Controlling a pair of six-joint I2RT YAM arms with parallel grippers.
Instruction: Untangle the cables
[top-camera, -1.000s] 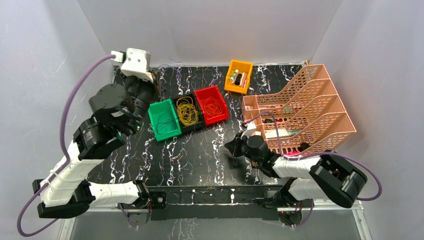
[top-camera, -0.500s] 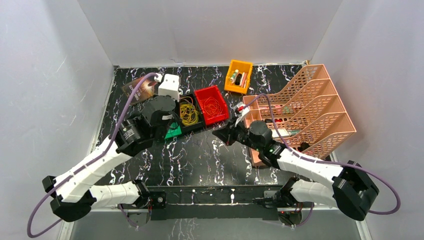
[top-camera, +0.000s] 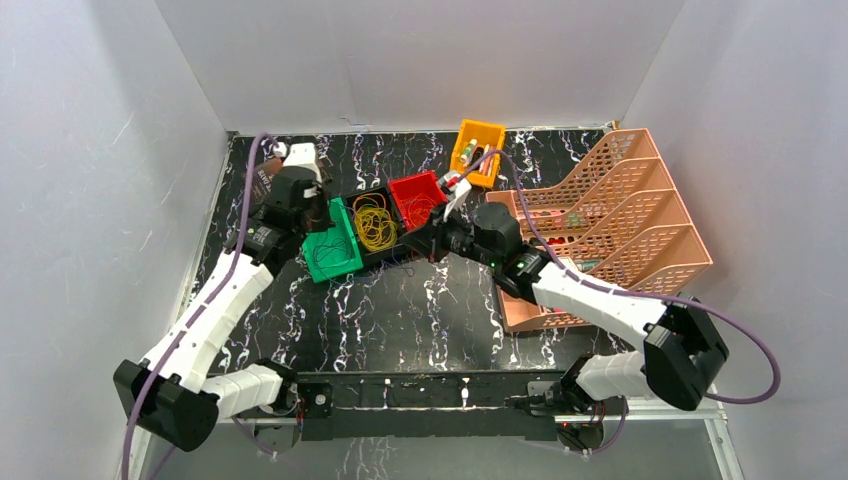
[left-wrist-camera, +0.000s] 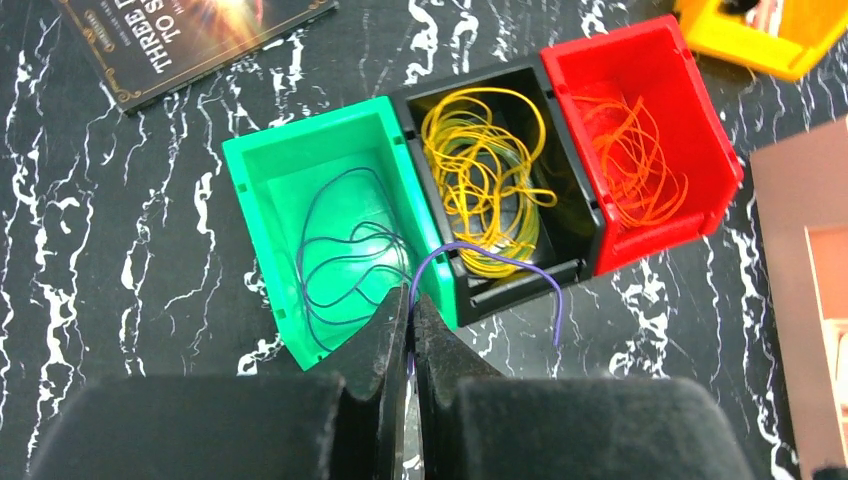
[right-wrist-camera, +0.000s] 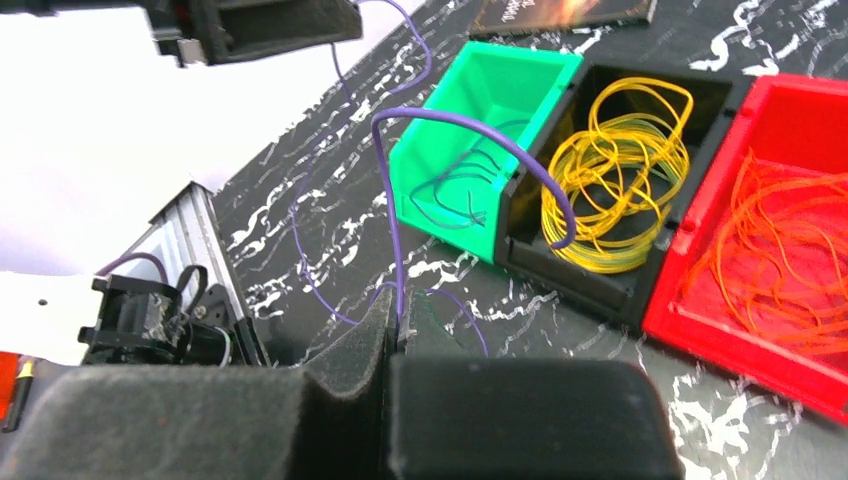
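Note:
The cables lie sorted in three joined bins: dark purple wires (left-wrist-camera: 340, 270) in the green bin (left-wrist-camera: 255, 200), yellow wires (left-wrist-camera: 485, 190) in the black bin (top-camera: 357, 197), orange wires (left-wrist-camera: 630, 160) in the red bin (top-camera: 415, 185). My left gripper (left-wrist-camera: 410, 305) is shut on a loose purple wire (left-wrist-camera: 480, 248) that arcs over the front of the black bin. My right gripper (right-wrist-camera: 398, 312) is shut on the purple wire (right-wrist-camera: 450, 120) too; from there it rises and loops toward the yellow wires (right-wrist-camera: 610, 190). In the top view the left gripper (top-camera: 318, 213) hovers by the green bin (top-camera: 330, 262), and the right gripper (top-camera: 422, 243) is just in front of the black bin.
A small orange bin (top-camera: 477, 150) holding a few items stands behind the red bin. A large peach file tray (top-camera: 610, 220) fills the right side. A dark book (left-wrist-camera: 190, 40) lies at the back left. White walls enclose the black marbled table (top-camera: 400, 310).
Both arms swung in toward the bins. The left gripper came down from higher up to over the green bin. The right gripper moved up and left from mid-table to the black bin's front.

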